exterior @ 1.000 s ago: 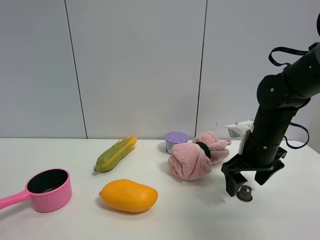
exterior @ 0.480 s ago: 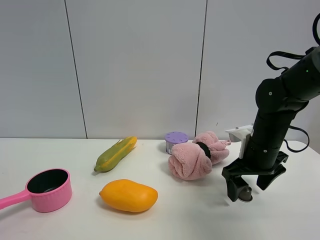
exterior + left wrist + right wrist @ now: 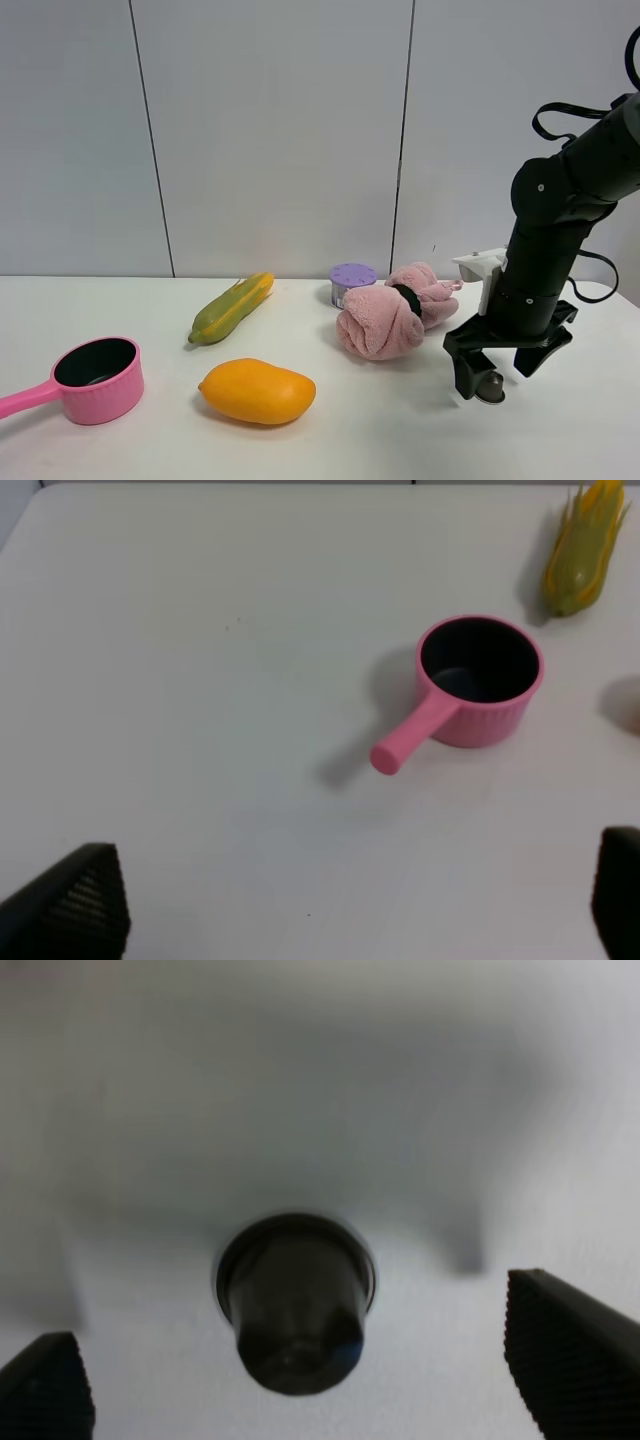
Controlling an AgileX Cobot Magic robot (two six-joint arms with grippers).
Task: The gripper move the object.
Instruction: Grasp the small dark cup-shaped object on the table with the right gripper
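exterior high view, lower right of frame: right gripper [image 3: 492,378] hangs low over the white table [image 3: 150,440], its arm coming down from the upper right edge. jaws stand apart, nothing clamped. the capsule [image 3: 490,388] sits on the table between the two fingers, well above the bottom edge of the frame.

right wrist view: capsule [image 3: 295,1300] fills the middle, dark and blurred, narrow end toward the camera. one black fingertip [image 3: 45,1390] on one side, another [image 3: 570,1350] on the other. bare table shows between each fingertip and the capsule, so no contact either side.

just left of the gripper: rolled pink towel [image 3: 385,318], with a purple-lidded cup [image 3: 352,280] behind it, touching or nearly so. centre-left: ear of corn [image 3: 232,307], green and yellow, lying at a slant. below it, an orange mango [image 3: 257,391], apart from the corn. lower left edge: pink pot [image 3: 95,380], dark inside, handle running out of frame.

left wrist view: left gripper [image 3: 345,905] jaws spread wide over bare table, holding nothing. pink pot and corn tip lie beyond it, well apart from the fingers.
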